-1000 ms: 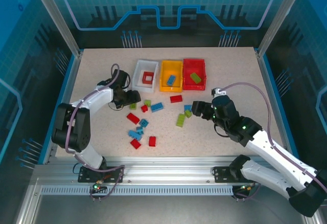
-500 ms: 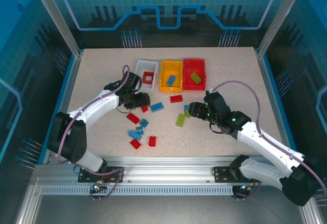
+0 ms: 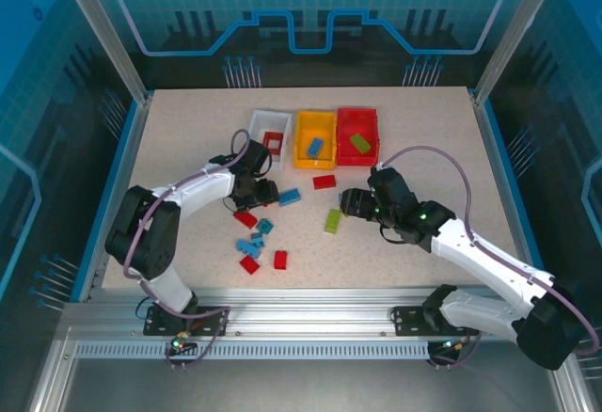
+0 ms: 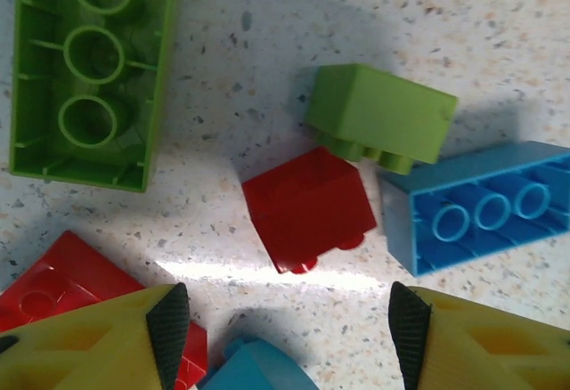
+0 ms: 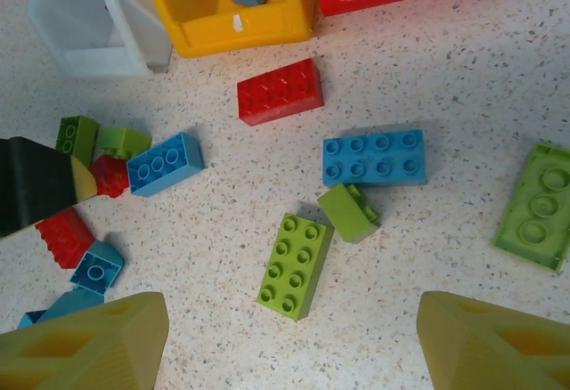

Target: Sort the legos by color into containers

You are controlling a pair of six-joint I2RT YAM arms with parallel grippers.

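Nearest the front edge of the surface [image 3: 188,252]: two red legos [image 3: 249,263] close together. Just beyond, a blue cluster [image 3: 252,243], then a red brick [image 3: 245,217].

Toward the middle, left gripper [image 4: 287,305]: released, fingers spread wide, grasping nothing. Hangs low over a small red block [image 4: 309,208] lying tipped on its side in line with the gap. Just beside that block, a lime cube [image 4: 383,116] and a blue brick [image 4: 485,203]; off to the left, an upturned lime brick [image 4: 89,69].

Right gripper [image 5: 294,319], also mid-surface: released too, wide and empty. Hovers over a lime two-by-four [image 5: 296,265]. Beyond, a small lime block [image 5: 349,212] just beside a blue two-by-four [image 5: 374,158]; at the right, an upside-down lime piece [image 5: 534,207]. Farther still, a red two-by-four [image 5: 280,91] lying just short of the bins.

Toward the far edge, three bins in a row:
- white bin [image 3: 263,120], with a red square frame [image 3: 274,142] inside
- orange-yellow bin [image 3: 315,122], with a blue lego [image 3: 315,147] inside
- red bin [image 3: 372,120], with a lime lego [image 3: 360,143] inside
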